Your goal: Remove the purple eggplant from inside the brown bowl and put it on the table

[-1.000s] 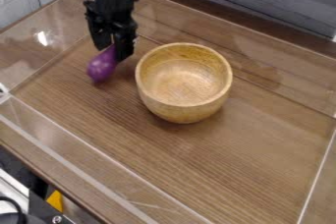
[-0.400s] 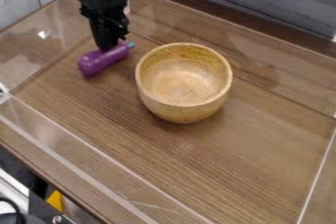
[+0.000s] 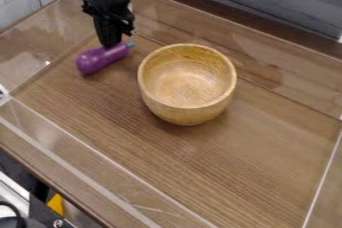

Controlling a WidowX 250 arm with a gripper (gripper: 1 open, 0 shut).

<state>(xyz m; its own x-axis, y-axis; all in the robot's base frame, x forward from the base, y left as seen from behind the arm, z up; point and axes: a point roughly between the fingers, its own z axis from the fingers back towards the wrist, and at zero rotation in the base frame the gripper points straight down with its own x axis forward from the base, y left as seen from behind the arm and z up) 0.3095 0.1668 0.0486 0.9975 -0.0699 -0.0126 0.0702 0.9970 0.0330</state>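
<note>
The purple eggplant (image 3: 102, 60) lies on the table (image 3: 254, 162), at about ten o'clock from the brown bowl (image 3: 156, 103) and outside its rim, its narrower end pointing toward two o'clock. The gripper (image 3: 107, 34) is at twelve o'clock of the eggplant in the view, its jaws narrow, drawn together, with nothing visible between them. Whether the tips brush the toy, I cannot tell.

The placing looks done; the step in hand is likely a clean retreat. To do it well, lift straight up first, keeping the jaws together so they do not spread against the eggplant and roll it. Only once clear should the arm move sideways, away toward twelve o'clock. A low sweep toward four o'clock could knock the bowl; one toward six could push the eggplant.
</note>
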